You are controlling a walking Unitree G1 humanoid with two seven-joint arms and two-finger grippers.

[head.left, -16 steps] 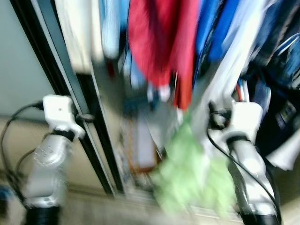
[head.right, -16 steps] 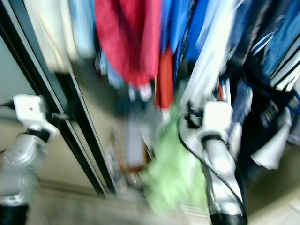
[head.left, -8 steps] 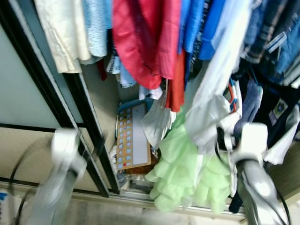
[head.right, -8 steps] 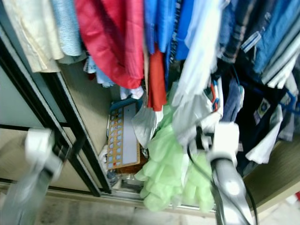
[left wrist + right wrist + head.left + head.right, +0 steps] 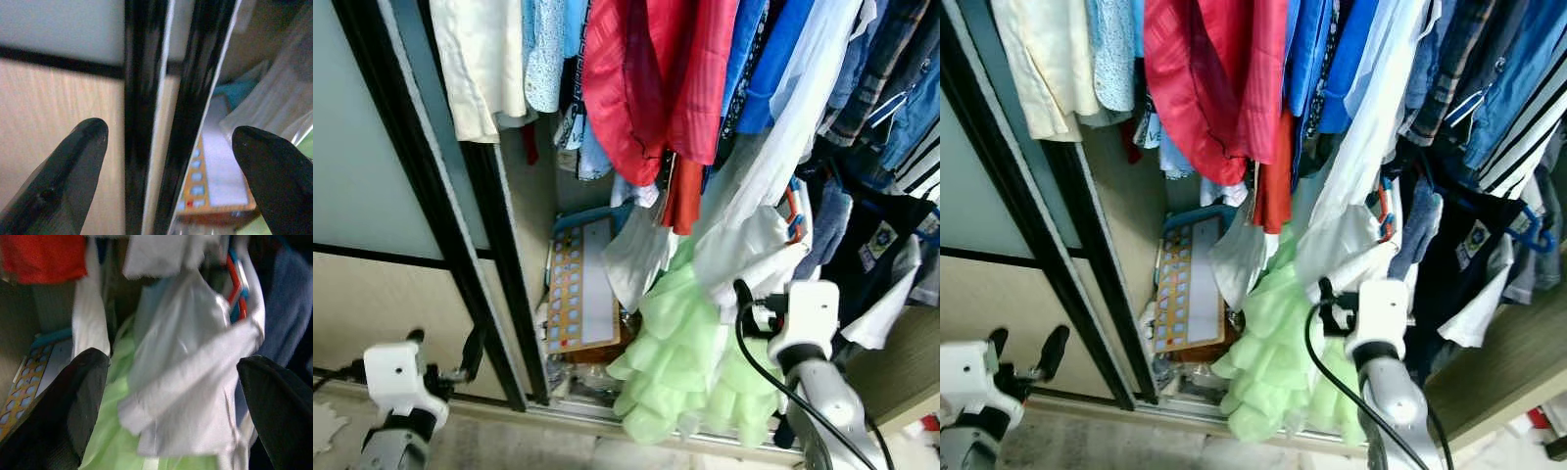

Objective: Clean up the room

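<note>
White shirt (image 5: 190,377) dead ahead of right gripper (image 5: 166,396) — fingers spread, empty; left gripper (image 5: 168,147), also spread, faces black door frame (image 5: 146,98).

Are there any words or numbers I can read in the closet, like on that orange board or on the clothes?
None can be read.
Orange board: rows of little blue squares, no legible letters or numbers.
Patch on the dark garment: a small printed badge, too blurred to read.
</note>
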